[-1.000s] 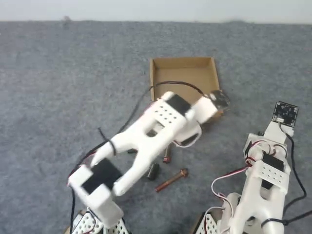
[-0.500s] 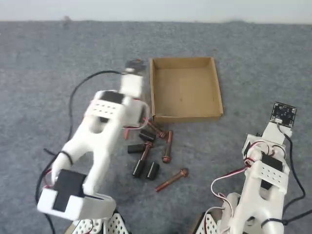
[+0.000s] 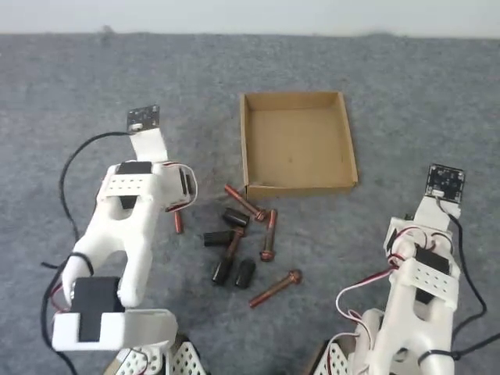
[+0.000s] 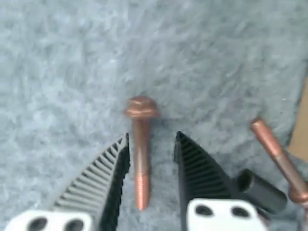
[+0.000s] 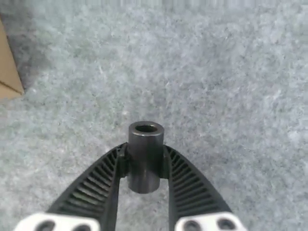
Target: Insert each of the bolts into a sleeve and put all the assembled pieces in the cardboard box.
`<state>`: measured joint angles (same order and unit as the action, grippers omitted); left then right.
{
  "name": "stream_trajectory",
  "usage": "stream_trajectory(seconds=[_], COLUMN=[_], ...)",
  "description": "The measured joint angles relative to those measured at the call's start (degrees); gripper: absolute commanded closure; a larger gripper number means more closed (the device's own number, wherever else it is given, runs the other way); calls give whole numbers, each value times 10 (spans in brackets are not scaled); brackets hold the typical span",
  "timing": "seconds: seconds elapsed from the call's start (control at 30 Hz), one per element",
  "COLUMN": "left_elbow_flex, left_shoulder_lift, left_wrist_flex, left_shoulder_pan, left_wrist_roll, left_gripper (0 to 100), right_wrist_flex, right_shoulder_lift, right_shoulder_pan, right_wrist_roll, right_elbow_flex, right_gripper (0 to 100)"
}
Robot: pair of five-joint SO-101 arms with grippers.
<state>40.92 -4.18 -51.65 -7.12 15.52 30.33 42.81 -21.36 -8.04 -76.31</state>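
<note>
A copper-coloured bolt [image 4: 139, 144] lies flat on the carpet [image 4: 72, 57] between the two fingers of my left gripper [image 4: 152, 137]. Its flanged hexagonal head points away from my wrist and its finely threaded tip points back toward my palm. The gripper is spread: the ribbed black fingers straddle the smooth shank with a gap on either side, touching nothing.

Just off to that gripper's right lies a black tubular sleeve [image 4: 260, 192], dull and smooth, with its open bore showing. A second bolt [image 4: 276, 151] slants past it. They belong to the loose heap [image 3: 244, 242] of copper bolts and stubby black sleeves scattered between my two arms.

My right gripper [image 5: 144, 149] is pinched on a sleeve [image 5: 144, 156] of its own. This is a short, thick-walled black cylinder clamped across its sides by the toothed fingers, and its round hollow end faces up toward my wrist camera.

The cardboard box [image 3: 297, 187] is shallow, square and plain brown, with thin upright walls. It sits ahead of both grippers, to the right of my left one and to the left of my right one, near the heap but apart from it.

Under everything the carpet is grey, coarse and felt-like
</note>
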Motion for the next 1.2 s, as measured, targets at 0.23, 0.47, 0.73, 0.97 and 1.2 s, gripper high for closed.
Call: stream_trajectory(seconds=[0.23,0.47,0.73,0.97,1.2], left_elbow_flex=[0,-6,-98,-140,-141], left_shoulder_lift=[0,24,127,158,158], left_wrist_flex=[2,1,-57,-78,-78], left_shoulder_pan=[-3,-9,-10,-10,-10], left_wrist_roll=[3,6,7,7,7], left_gripper=[850,887,888,891,892], right_wrist_flex=[0,0,0,0,0], right_shoulder_lift=[0,0,0,0,0], right_shoulder_pan=[2,2,2,4,4], right_wrist_roll=[-4,-6,-6,-6,-6], right_elbow_flex=[-1,-1,-1,-1,-1], right_gripper=[991,991,990,990,990])
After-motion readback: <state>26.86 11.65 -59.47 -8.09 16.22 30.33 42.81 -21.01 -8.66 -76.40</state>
